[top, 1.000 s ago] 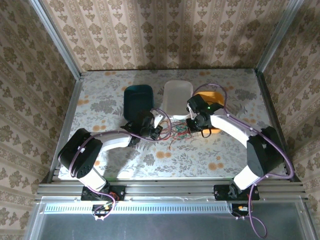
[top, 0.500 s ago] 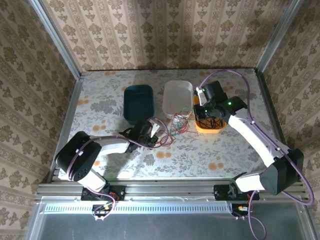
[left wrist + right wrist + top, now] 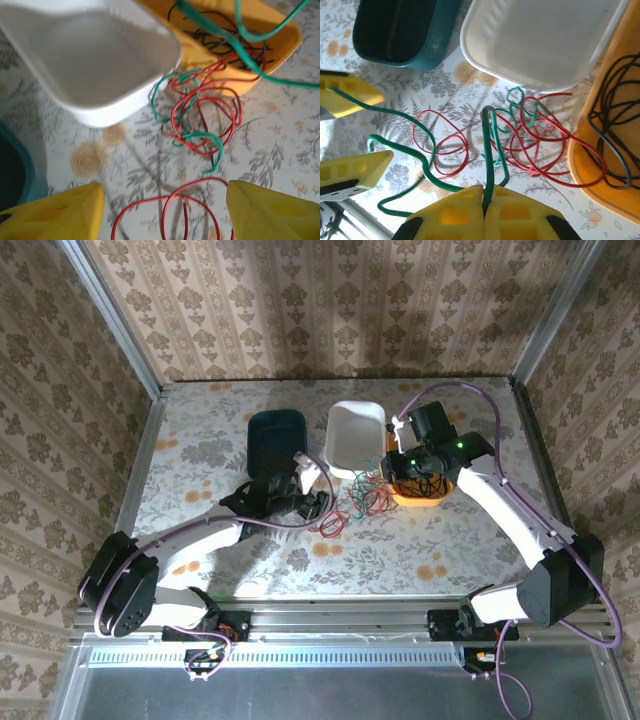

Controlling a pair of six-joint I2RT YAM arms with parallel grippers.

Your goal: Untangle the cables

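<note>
The right tool (image 3: pixel 484 194) is closed, its two yellow fingers pressed together on a green cable (image 3: pixel 487 150). That cable rises from the pinch, bends over and drops back toward the table (image 3: pixel 200 440). More green strands curve off to the left across the flowered tabletop, one of them lying over a finger of the other arm (whether it is the same strand as the pinched one I cannot tell).

The left tool (image 3: pixel 165 192) stands open, fingers well apart and holding nothing. A red loop lies on the table between them.

The red cables (image 3: pixel 205 120) sit in a loose tangle on the table, just in front of the white tray (image 3: pixel 355 435) and beside the orange tray (image 3: pixel 425 498). Green strands are wound through them. A few red loops reach up over the orange tray's near rim.

The black cables (image 3: pixel 610 135) lie coiled inside the orange tray.

From above, three trays stand in a row at mid-table: the teal tray (image 3: pixel 277 440) on the left, the white one in the middle, the orange one on the right. The left tool is well above the table in front of the teal tray, and the right one is at the orange tray's left end. The tangle lies between the two.
</note>
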